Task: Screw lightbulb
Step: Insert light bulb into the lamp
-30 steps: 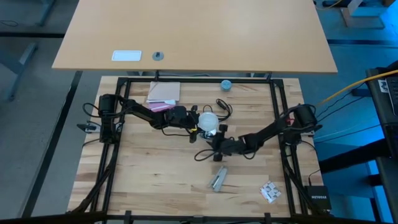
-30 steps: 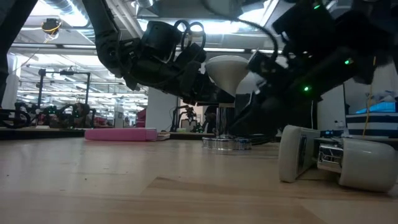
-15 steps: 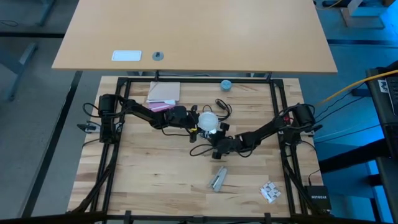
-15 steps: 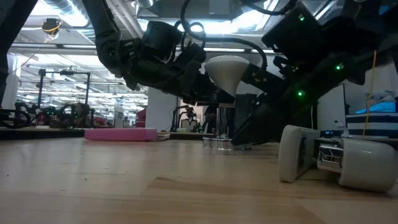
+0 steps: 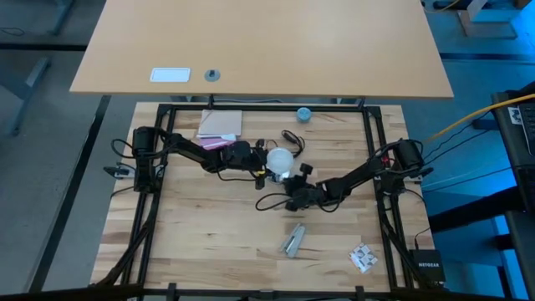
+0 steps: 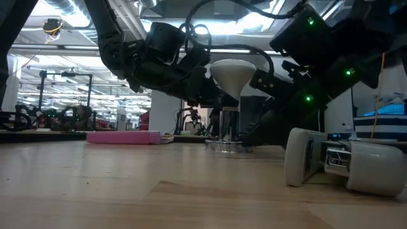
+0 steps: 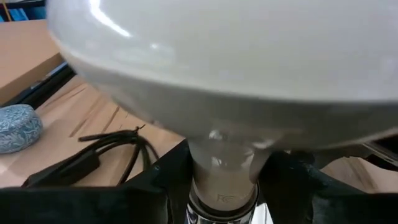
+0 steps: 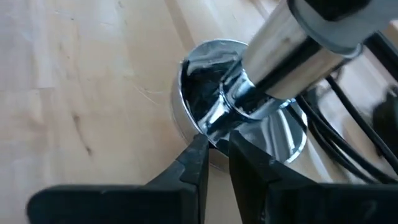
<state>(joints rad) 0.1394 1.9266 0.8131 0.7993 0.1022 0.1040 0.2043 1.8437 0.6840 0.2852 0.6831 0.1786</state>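
Note:
The frosted-white lightbulb (image 5: pixel 280 158) stands globe up on a chrome stem (image 6: pixel 230 124) over a round silvery base (image 6: pixel 224 145) at mid-table. It also shows in the low view (image 6: pixel 233 71) and the left wrist view (image 7: pixel 224 68). My left gripper (image 5: pixel 262 164) comes from the table's left and is shut on the bulb. My right gripper (image 5: pixel 292 193) comes from the right, low at the table, and is shut on the base (image 8: pixel 205 74). A thin black cord (image 5: pixel 292 140) runs off behind the bulb. My left gripper pinches the lightbulb's narrow neck (image 7: pixel 222 177), just under the globe, between its two fingers (image 7: pixel 163 183). The fingers come roughly level from the table's left, one on each side. The bulb stays upright on the stem, clear of the table. My right gripper pinches the near rim (image 8: pixel 210 142) of the silvery base between its two fingertips (image 8: pixel 194 167). The fingers slant down from the table's right and near side. The base lies flat on the table with the stem rising from it.
A pink pad (image 5: pixel 220 124) and a pink block (image 5: pixel 216 144) lie at the far left. A blue-grey cap (image 5: pixel 303 114) sits at the far edge. A small metal and white piece (image 5: pixel 292 241) and a crumpled white packet (image 5: pixel 363 257) lie toward the near right.
My right arm has shifted its pose by the base while its gripper stays low on it. The base has slid slightly left in the low view. The black cord's loop has risen above the left arm. The bulb and my left gripper have stayed almost still.

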